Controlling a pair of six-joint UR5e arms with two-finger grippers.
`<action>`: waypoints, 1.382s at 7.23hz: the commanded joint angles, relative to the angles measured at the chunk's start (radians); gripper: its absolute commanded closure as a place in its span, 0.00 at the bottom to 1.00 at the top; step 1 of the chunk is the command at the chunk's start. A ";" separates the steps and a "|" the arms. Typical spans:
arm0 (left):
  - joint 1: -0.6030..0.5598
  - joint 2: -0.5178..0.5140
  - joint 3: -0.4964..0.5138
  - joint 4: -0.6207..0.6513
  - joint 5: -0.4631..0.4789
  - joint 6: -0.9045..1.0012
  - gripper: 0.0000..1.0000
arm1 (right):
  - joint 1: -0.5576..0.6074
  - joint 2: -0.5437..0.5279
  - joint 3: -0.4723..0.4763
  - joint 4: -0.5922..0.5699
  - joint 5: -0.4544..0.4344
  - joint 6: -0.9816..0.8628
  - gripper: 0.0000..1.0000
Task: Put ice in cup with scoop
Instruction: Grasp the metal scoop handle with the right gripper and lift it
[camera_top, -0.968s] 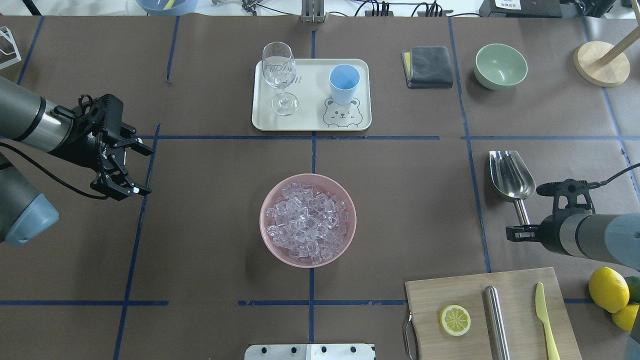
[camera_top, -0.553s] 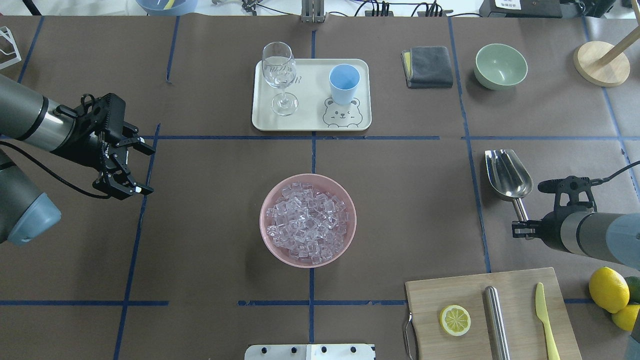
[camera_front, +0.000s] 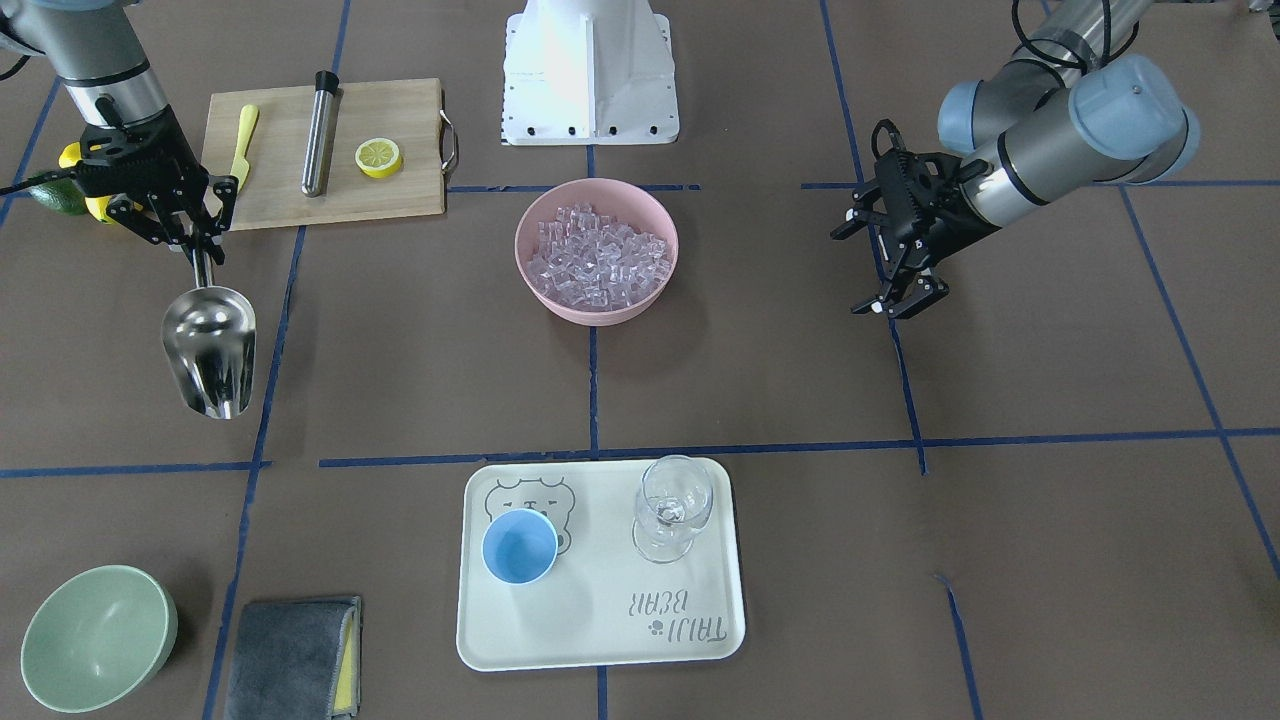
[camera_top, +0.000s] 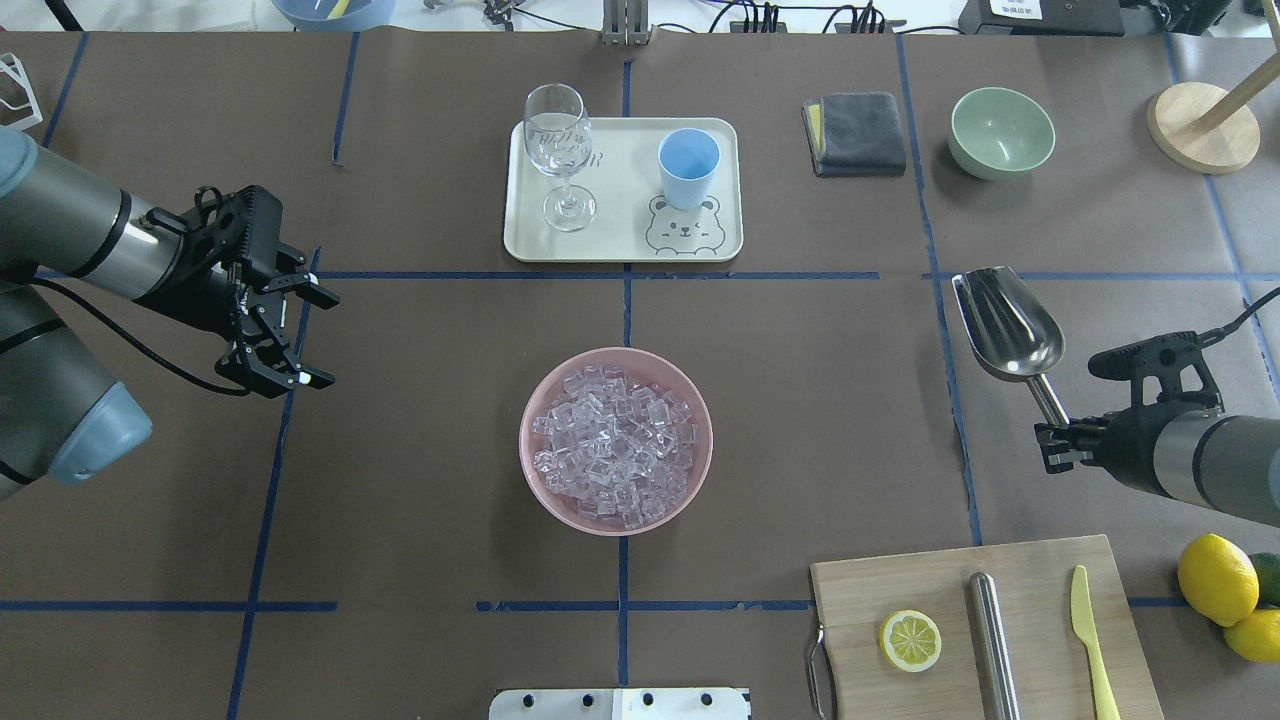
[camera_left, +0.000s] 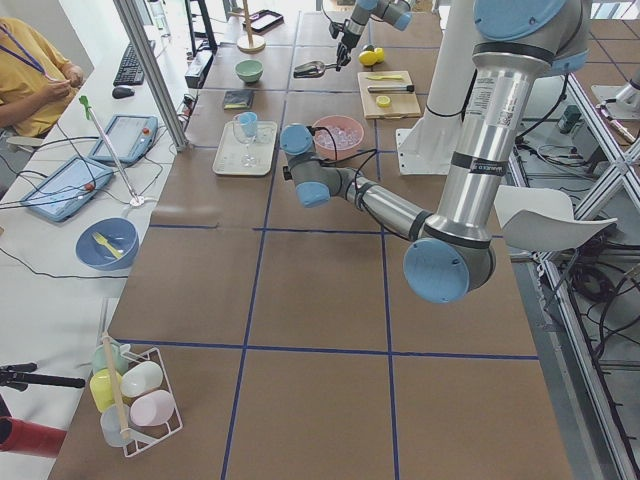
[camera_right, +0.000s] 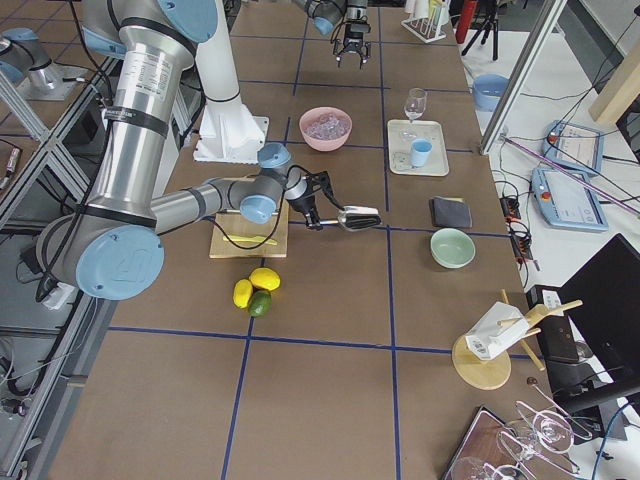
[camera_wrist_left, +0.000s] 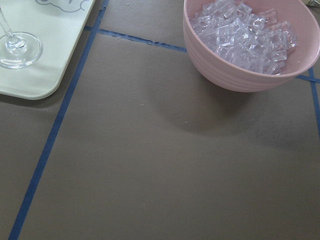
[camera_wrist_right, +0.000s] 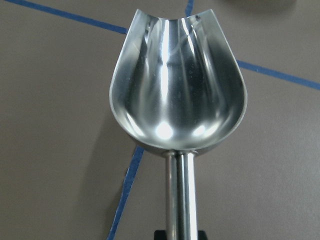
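The ice (camera_top: 615, 449) is a heap of clear cubes in a pink bowl (camera_top: 533, 412) at the table's middle; it also shows in the front view (camera_front: 598, 265) and the left wrist view (camera_wrist_left: 245, 34). The light-blue cup (camera_top: 688, 165) stands empty on a cream tray (camera_top: 625, 235). My right gripper (camera_top: 1058, 437) is shut on the rod handle of the steel scoop (camera_top: 1005, 325) and holds it lifted, empty, trough up (camera_wrist_right: 177, 85). My left gripper (camera_top: 318, 337) is open and empty, left of the bowl.
A stemmed glass (camera_top: 560, 150) shares the tray. A grey cloth (camera_top: 857, 132) and a pale green bowl (camera_top: 1001, 131) sit at the far right. A cutting board (camera_top: 985, 625) with a lemon slice, steel cylinder and yellow knife lies near right, lemons (camera_top: 1216, 578) beside it.
My right gripper has lifted the scoop off the table and moved it slightly forward. My left gripper has moved a little to the right, toward the bowl, still open.
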 joint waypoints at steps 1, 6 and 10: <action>0.072 -0.028 0.004 -0.001 0.062 0.001 0.00 | 0.134 0.009 0.044 0.000 0.175 -0.110 1.00; 0.170 -0.103 0.079 0.000 0.072 0.004 0.00 | 0.222 0.012 0.130 0.001 0.367 -0.402 1.00; 0.241 -0.134 0.132 -0.006 0.099 0.004 0.00 | 0.071 0.036 0.164 -0.005 0.348 -0.404 1.00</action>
